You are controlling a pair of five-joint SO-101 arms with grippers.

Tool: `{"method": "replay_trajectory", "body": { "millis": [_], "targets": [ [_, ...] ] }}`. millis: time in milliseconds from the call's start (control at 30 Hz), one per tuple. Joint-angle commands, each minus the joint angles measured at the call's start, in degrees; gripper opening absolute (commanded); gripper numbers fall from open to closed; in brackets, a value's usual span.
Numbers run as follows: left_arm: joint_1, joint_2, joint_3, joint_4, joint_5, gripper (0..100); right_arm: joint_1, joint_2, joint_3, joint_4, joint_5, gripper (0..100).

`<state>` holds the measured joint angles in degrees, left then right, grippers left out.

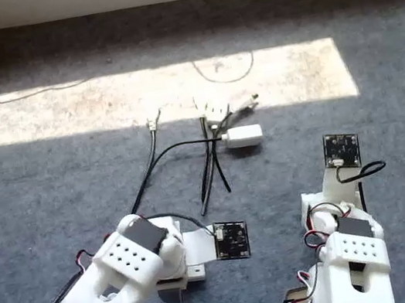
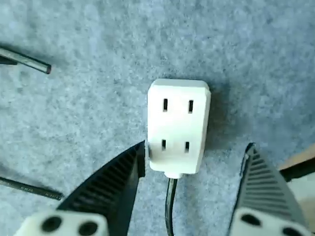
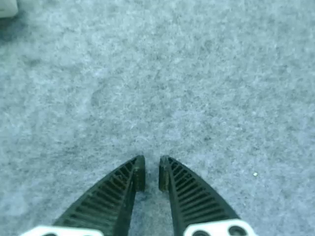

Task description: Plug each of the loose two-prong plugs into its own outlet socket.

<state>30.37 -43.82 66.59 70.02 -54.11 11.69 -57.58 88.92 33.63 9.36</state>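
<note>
Left gripper (image 2: 195, 151) released wide, straddling outlet block (image 2: 178, 125). Right gripper (image 3: 151, 172) clenched, empty, over carpet (image 3: 197, 73). Loose plugs (image 1: 215, 110) at 12 o'clock of block.

The right gripper (image 3: 151, 173) is held over grey carpet (image 3: 197, 83), its black ribbed fingers (image 3: 183, 184) nearly together (a slim gap remains).
</note>
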Motion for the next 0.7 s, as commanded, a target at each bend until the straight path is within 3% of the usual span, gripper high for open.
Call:
{"method": "replay_trajectory", "body": {
  "millis": [0,133,233,333,500,600,667],
  "targets": [
    [-0.4,-6.6,-5.9,8.0,-2.0,32,-0.3,-0.6,-0.1,-1.0,0.6,6.2],
    [-5.1,-14.2,-11.7,11.9,-2.1,32,-0.3,-0.6,-0.1,-1.0,0.6,6.2],
    [-15.1,-18.1,-15.2,10.1,-0.3,32,-0.3,-0.6,-0.1,-0.7,1.0,6.3],
    [-25.4,-18.6,-14.6,6.5,12.0,32,-1.3,-0.5,-1.0,3.0,5.5,6.5],
    [-40.9,-16.0,-8.5,-8.0,29.0,32,-13.1,-0.5,-13.7,17.4,4.7,6.5],
    [-45.1,-13.2,-6.7,-18.2,37.1,32,-20.2,-0.4,-24.7,25.6,1.1,6.5],
    [-45.1,-10.3,-6.8,-22.9,38.8,32,-23.2,-0.4,-31.0,29.1,-0.6,6.5]
  ]
}}
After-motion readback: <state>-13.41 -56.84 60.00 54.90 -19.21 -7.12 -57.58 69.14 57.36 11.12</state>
